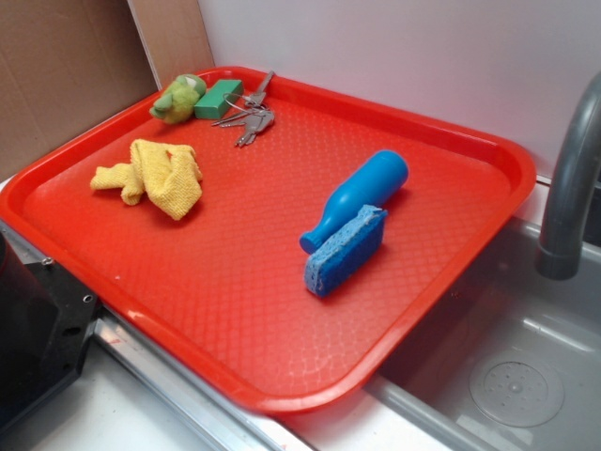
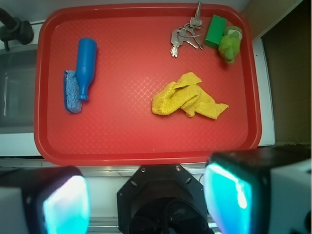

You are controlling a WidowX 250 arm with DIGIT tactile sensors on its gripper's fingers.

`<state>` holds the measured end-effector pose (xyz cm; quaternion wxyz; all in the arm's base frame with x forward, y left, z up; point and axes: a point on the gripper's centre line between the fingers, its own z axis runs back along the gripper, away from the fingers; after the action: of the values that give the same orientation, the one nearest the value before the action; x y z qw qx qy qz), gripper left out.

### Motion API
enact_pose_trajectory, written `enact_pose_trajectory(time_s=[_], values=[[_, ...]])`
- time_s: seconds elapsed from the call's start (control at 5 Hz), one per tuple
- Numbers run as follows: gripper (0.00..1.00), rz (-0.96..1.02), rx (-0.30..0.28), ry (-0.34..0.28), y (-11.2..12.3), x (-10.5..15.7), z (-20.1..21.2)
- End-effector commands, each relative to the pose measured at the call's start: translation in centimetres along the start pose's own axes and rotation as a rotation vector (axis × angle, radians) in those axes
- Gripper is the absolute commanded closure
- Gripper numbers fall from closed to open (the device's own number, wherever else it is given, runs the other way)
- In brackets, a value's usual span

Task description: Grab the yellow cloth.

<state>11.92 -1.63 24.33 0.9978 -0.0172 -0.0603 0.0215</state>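
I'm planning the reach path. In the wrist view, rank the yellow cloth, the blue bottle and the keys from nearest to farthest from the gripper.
1. Yellow cloth, tray middle, nearest the gripper.
2. Blue bottle, on the left.
3. Keys, far edge, right of centre.

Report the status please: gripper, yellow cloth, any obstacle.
Gripper open, high above the tray's near edge, holding nothing. Yellow cloth crumpled on tray, untouched. Keys and green plush toy beyond it, apart; nothing in the way.
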Motion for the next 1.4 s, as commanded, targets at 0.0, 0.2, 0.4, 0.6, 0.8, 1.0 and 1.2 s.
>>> enact_pose_trajectory(time_s=[0.0, 0.2, 0.4, 0.6, 0.8, 1.0, 1.2], values=[[0.0, 0.0, 0.0, 0.0, 0.0, 0.0, 0.0], [0.0, 0.24, 0.093, 0.13, 5.1, 2.4, -5.1], [0.0, 0.488, 0.135, 0.141, 8.9, 4.5, -10.2], [0.0, 0.737, 0.178, 0.122, 9.7, 4.3, -15.0], [0.0, 0.939, 0.187, 0.161, 8.9, 3.3, -18.1], [0.0, 0.878, 0.154, 0.187, 8.1, 3.2, -20.3], [0.0, 0.686, 0.1, 0.16, 8.5, 3.4, -21.4]])
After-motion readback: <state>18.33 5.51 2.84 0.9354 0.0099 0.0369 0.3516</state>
